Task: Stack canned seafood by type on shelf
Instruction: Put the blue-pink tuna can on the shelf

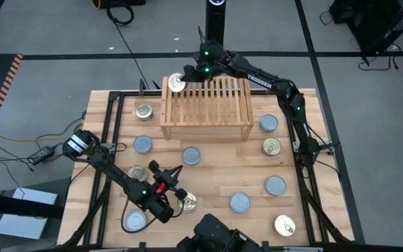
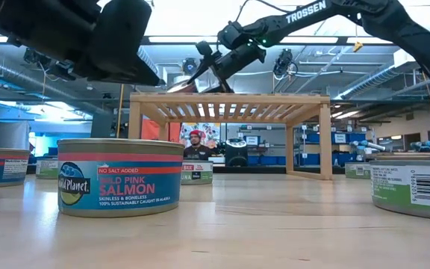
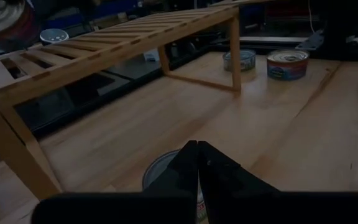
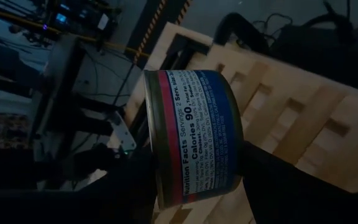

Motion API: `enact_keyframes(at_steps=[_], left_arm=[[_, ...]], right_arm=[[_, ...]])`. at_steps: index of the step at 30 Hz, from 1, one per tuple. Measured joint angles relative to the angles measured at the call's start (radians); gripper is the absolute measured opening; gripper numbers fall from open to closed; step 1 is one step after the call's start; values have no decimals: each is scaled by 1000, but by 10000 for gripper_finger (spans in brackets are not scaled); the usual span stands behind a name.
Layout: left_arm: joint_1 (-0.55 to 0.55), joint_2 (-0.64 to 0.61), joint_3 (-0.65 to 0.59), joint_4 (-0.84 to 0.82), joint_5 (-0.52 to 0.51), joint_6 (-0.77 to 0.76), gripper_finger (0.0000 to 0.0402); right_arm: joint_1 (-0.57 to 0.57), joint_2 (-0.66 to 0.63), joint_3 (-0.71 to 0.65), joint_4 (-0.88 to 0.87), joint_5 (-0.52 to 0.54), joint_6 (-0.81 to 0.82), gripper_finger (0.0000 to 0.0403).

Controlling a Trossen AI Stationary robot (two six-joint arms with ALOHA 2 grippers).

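The light-wood slatted shelf [image 1: 205, 105] stands at the table's far middle. Several tins rest flat on the table around it, some with blue-silver lids such as one [image 1: 191, 155], others with gold lids such as one [image 1: 271, 147]. My right gripper [image 1: 187, 77] reaches to the shelf's far-left corner, holding a gold-lidded tin [image 1: 177, 83]. My left gripper [image 1: 177, 171] hovers over the near-left table, shut; a blue-silver tin [image 3: 157, 171] lies just past its fingertips [image 3: 197, 149]. In the low view a pink-salmon tin [image 2: 120, 177] stands close by. My right gripper pinches the tin [image 4: 191, 140] between its two fingers, one finger [image 4: 129, 186] at one flat end and the other [image 4: 272, 180] at the opposite end. The labelled wall faces the wrist camera. It sits over the shelf's far-left slats [image 4: 291, 118]; whether it touches them I cannot tell.
Tins lie scattered left of the shelf [image 1: 144, 110], right of it [image 1: 269, 124] and along the near side [image 1: 239, 202] [image 1: 284, 225]. A gold-lidded tin [image 1: 187, 203] and a blue-silver one [image 1: 136, 222] sit close to my left arm. A black frame rims the table.
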Motion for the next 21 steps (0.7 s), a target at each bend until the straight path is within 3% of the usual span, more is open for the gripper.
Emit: enact_keyframes(at_steps=[5,16,21], left_arm=[[0,0,0,0,5,0,19],[0,0,0,1,13,1,19],[0,0,0,1,15,3,19]], right_arm=[[-1,-2,-37,12,-4,-1,216],[-1,-2,-45,11,36,-45,295],[0,-2,-44,41,40,-74,307]])
